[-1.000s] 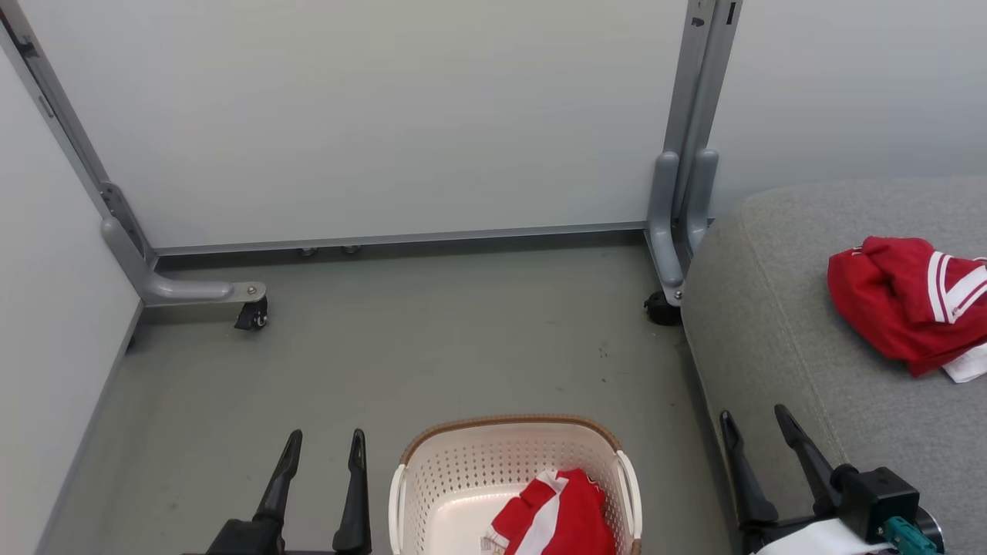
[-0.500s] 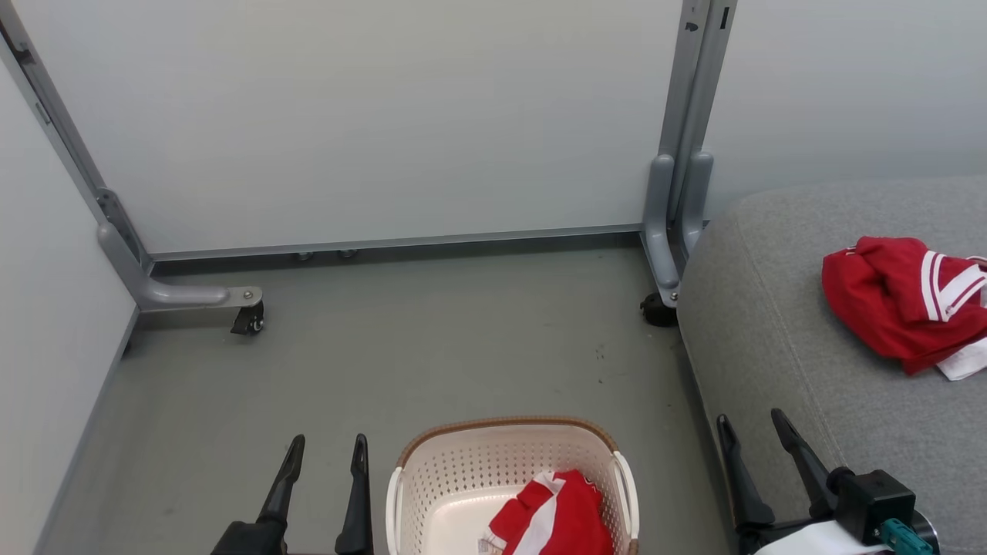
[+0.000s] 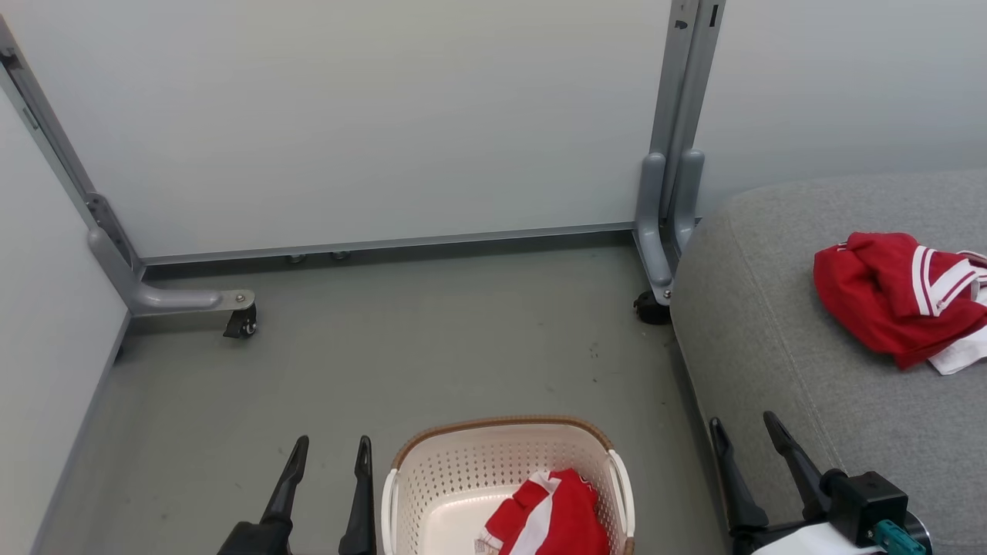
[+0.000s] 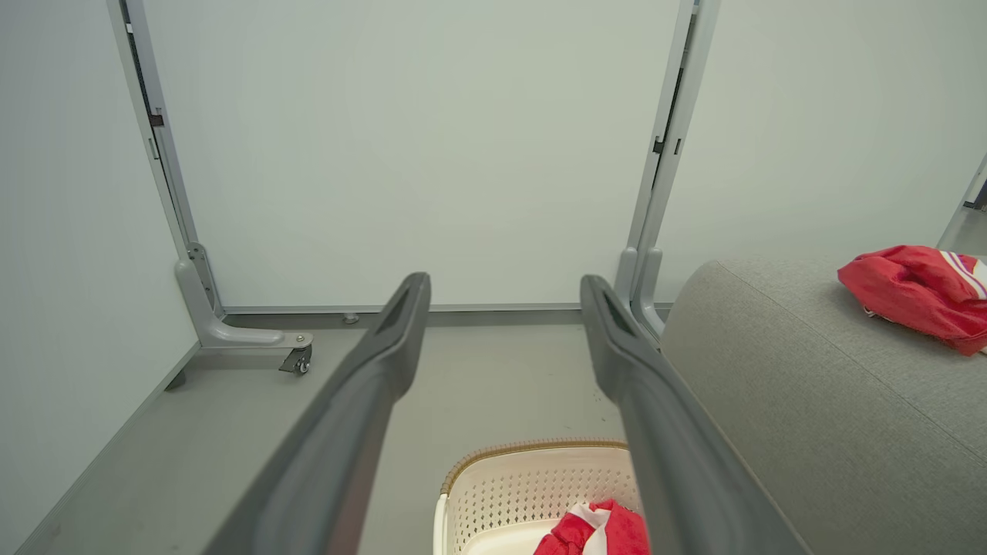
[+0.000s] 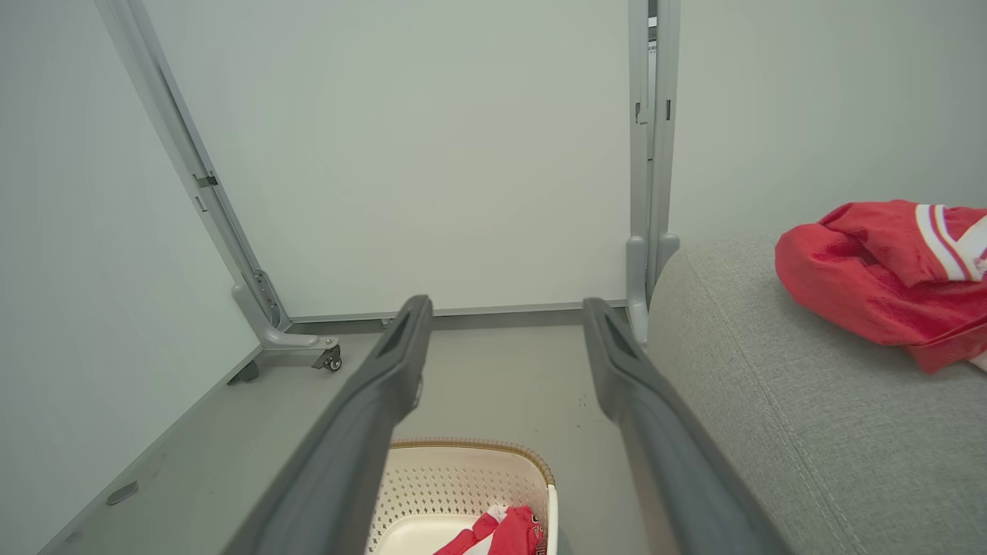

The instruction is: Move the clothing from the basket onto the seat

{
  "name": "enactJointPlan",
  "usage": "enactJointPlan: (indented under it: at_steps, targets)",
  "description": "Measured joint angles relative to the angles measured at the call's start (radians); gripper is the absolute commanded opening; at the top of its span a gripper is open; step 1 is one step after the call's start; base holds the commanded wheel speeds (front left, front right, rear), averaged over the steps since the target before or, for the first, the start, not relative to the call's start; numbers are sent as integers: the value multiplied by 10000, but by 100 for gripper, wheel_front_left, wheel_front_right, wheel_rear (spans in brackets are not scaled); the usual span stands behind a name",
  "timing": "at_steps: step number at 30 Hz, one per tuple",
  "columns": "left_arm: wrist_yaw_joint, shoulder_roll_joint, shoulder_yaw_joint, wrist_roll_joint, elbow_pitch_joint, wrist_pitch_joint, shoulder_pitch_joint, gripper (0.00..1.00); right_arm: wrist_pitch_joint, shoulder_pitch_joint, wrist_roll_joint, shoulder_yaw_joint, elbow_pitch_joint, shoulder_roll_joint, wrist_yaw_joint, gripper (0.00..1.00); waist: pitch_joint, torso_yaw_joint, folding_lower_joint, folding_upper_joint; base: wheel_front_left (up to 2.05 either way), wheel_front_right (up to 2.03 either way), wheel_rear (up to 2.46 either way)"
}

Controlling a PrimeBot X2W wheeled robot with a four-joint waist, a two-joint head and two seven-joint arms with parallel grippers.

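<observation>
The basket (image 3: 501,422) stands on the grey floor (image 3: 432,347) at the bottom of the head view. A crumpled red-and-white garment (image 3: 555,516) lies inside it, towards its right wall. The second red garment (image 3: 887,301), with white stripes, lies bunched on the seat (image 3: 771,362), well apart from the basket. The left fingers (image 3: 285,486) are spread apart and empty, hovering over the floor just left of the basket. The right fingers (image 3: 794,460) are likewise spread and hold nothing, poised at the seat's near edge, right of the basket. Pale partition panels (image 3: 370,116) on grey wheeled frames close off the back.
</observation>
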Motion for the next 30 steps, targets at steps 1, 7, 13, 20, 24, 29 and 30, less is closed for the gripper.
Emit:
enactJointPlan:
  at_steps: [1, 7, 13, 20, 24, 29, 30]
  targets:
    - [0, 0, -8, 23, 0, 0, 0, 100, 0, 0, -4, 2, 0, -4, 0, 100, 4, -4, 0, -1, 0, 0, 0]
    - [-29, 0, -54, 29, 54, 0, 0, 100, 0, 3, -81, 6, 31, -33, 0, 100, 90, -25, 0, 0, 0, 0, 0]
    - [-75, 0, -151, -4, 136, 0, -20, 100, 0, -13, -81, -31, 67, -77, 0, 100, 376, -119, 0, 0, 0, 0, 0]
    - [-251, -2, -541, -58, 602, 0, -632, 100, 0, -194, -451, -550, 132, -265, 0, 100, 1065, -232, 0, 0, 0, 0, 0]
    - [-522, -6, -819, 94, 1097, -2, -1820, 100, 0, -1023, -535, -890, -232, -334, 0, 100, 1771, -292, 1, 0, 0, 0, 0]
    - [-968, -13, -1390, 282, 2594, 0, -3479, 100, 0, -1987, -625, -1367, -671, -401, 0, 100, 2969, -373, 1, 0, 0, 0, 0]
    - [-1035, -13, -1475, 265, 2930, 0, -3810, 100, 0, -2160, -656, -1390, -711, -412, 0, 100, 3176, -392, 1, 0, 0, 0, 0]
